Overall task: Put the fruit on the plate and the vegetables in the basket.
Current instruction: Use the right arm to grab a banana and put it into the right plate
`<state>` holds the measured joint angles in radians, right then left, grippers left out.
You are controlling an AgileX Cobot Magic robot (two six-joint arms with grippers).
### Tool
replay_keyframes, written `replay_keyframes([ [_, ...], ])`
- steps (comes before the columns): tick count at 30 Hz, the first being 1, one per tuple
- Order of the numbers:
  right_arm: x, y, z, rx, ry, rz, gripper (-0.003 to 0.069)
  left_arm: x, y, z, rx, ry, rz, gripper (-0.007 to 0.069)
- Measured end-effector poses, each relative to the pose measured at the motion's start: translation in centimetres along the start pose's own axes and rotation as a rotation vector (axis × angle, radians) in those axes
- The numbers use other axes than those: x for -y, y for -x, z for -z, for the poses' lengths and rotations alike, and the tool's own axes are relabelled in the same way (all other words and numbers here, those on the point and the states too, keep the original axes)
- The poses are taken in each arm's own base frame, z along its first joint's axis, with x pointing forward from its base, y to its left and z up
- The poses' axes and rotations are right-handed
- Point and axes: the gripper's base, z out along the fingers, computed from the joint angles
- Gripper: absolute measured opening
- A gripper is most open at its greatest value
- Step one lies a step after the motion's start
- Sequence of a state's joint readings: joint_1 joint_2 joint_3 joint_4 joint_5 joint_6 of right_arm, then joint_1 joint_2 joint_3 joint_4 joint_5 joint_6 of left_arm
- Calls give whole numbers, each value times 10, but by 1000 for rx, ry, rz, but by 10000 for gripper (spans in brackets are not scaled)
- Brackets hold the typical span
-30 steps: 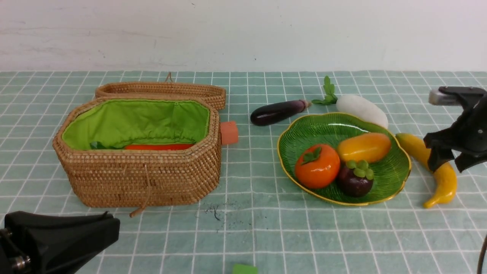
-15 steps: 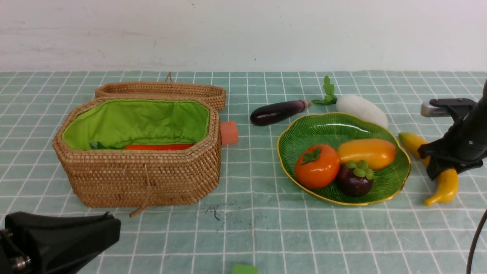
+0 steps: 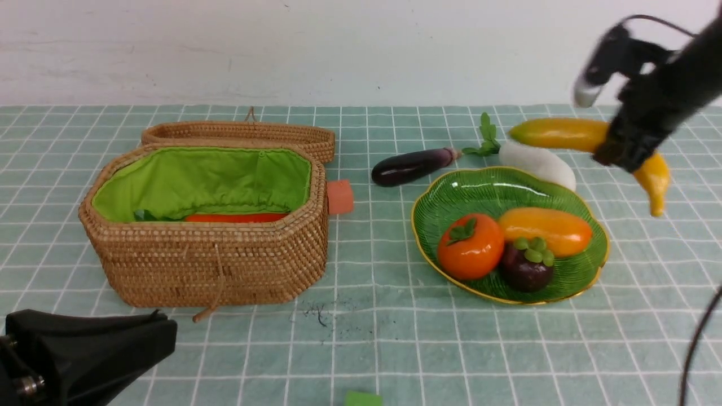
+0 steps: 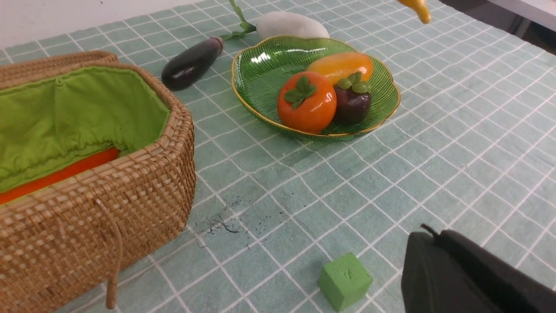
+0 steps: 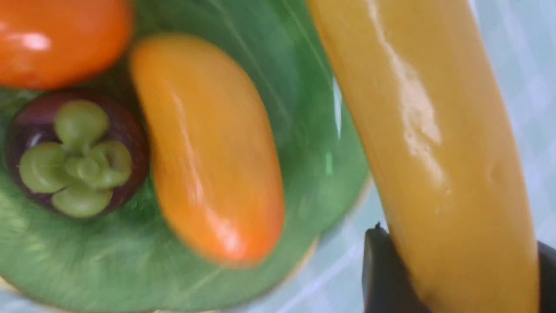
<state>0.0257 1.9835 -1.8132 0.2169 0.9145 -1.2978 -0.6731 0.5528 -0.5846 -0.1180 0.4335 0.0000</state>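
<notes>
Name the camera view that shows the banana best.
Front view: the banana shows nearly whole, held aloft, only its middle hidden by the jaws. The left wrist view catches just one tip; the right wrist view gives a blurred close-up of one stretch.

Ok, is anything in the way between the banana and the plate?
Nothing visible blocks it. The right gripper holds the banana in the air by the plate's far right side. The radish lies low at the far rim. The mango, persimmon and mangosteen fill the near part; the far left is bare.
</notes>
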Motion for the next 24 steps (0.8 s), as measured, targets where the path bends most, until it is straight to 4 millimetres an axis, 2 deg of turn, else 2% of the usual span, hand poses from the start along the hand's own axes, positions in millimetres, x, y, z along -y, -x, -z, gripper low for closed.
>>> replay_keyframes([
  [4, -4, 20, -38, 39, -76, 239, 308, 0, 0, 0, -2, 0, 0, -7],
  [9, -13, 27, -77, 46, -83, 310, 308, 0, 0, 0, -5, 0, -1, -7],
  [12, -20, 28, -88, 42, -53, 319, 308, 0, -1, 0, -6, 0, -1, -7],
  [18, -22, 27, -91, 38, -29, 285, 315, -1, -1, 0, -6, 6, -13, -7],
  [22, -21, 28, -86, 34, -32, 245, 472, -1, -1, 0, -6, 7, -15, -7],
  [23, -21, 28, -86, 34, -32, 244, 482, -1, -1, 0, -6, 7, -15, -7],
  [24, -20, 29, -80, 31, -37, 245, 548, -1, -1, 0, -6, 7, -15, -7],
])
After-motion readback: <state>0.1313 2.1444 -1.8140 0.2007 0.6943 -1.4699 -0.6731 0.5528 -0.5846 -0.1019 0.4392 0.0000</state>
